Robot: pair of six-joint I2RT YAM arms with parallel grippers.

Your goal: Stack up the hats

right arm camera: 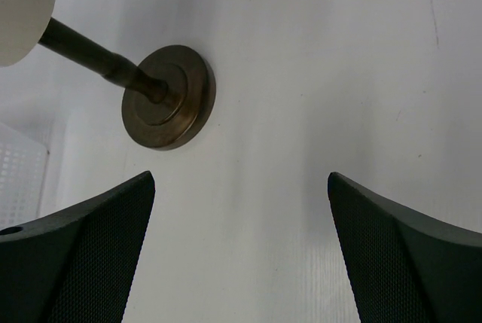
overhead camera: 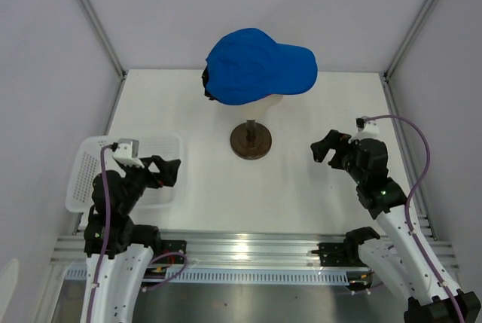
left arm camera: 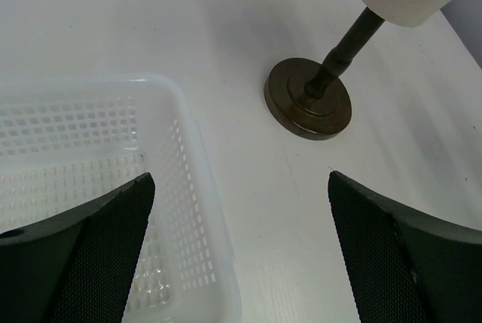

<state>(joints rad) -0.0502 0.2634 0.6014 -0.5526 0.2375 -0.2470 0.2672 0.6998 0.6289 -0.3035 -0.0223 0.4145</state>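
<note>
one royal blue hat (overhead camera: 260,65) is in view, sitting on top of the single cream mannequin head (overhead camera: 269,102), which is carried by the one brown stand (overhead camera: 251,141) on the table (overhead camera: 301,187). one white mesh basket (overhead camera: 83,172) sits to the near left of the stand, and the left end effector (overhead camera: 167,173) hovers over its stand-side edge, its two fingers spread wide and empty. the right end effector (overhead camera: 325,151) hangs to the right of the stand, apart from it, fingers likewise spread wide and empty, and both end effectors point toward the stand's base.
</note>
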